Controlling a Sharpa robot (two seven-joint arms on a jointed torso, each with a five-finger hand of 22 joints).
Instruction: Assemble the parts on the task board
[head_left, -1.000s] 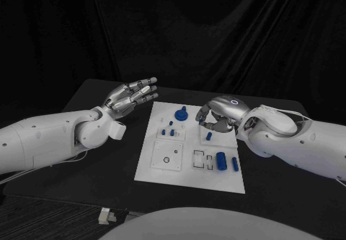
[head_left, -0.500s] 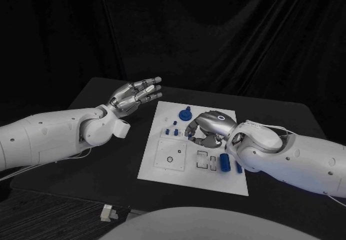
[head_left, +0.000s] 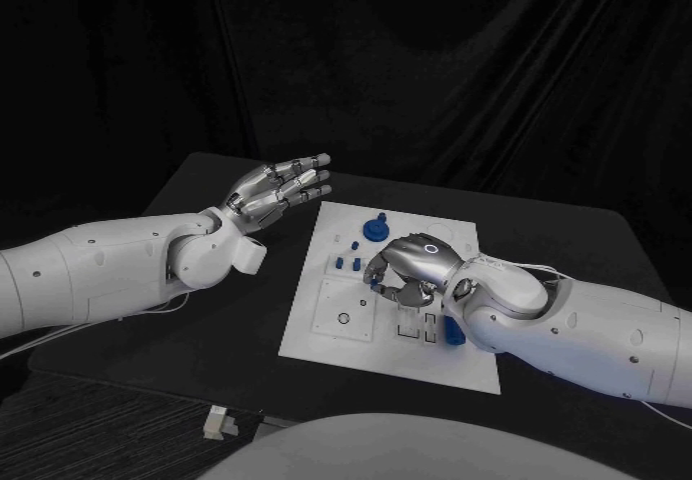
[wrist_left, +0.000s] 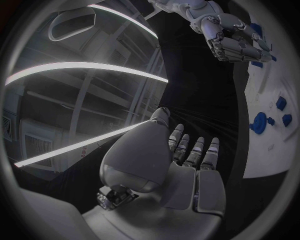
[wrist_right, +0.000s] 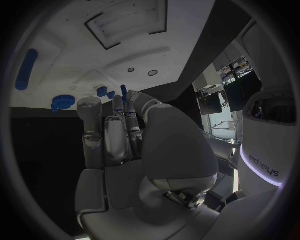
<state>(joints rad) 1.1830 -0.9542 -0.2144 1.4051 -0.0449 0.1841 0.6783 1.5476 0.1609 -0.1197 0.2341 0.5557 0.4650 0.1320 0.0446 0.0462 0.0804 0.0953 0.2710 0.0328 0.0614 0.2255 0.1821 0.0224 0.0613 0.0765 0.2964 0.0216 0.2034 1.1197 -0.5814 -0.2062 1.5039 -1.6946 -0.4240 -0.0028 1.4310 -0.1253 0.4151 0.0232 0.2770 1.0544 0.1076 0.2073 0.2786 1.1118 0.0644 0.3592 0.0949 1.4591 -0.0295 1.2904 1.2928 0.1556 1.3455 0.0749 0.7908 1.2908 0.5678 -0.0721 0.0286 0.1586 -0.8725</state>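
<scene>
The white task board (head_left: 325, 335) lies mid-table. My right hand (head_left: 410, 270) is lowered over its middle with the fingers curled down. In the right wrist view a small blue peg (wrist_right: 123, 91) shows between the thumb and fingertips of this hand (wrist_right: 125, 130), just above the board (wrist_right: 144, 45). On the board's far end stands a blue toothed knob (head_left: 375, 230), with short blue pegs (head_left: 346, 263) beside it. A long blue cylinder (head_left: 451, 333) lies by my right wrist. My left hand (head_left: 281, 185) hovers open, fingers spread, left of the board and above the table.
A square inset with a small hole (head_left: 343, 306) takes up the board's near-left part, and rectangular slots (head_left: 411, 325) lie beside it. Black table (head_left: 216, 300) surrounds the board. The left wrist view shows my right hand (wrist_left: 234, 37) over the board (wrist_left: 262, 150).
My right hand has moved from the board's far right edge toward its middle and sunk lower, covering the blue peg that lay under it. The left hand has stayed raised.
</scene>
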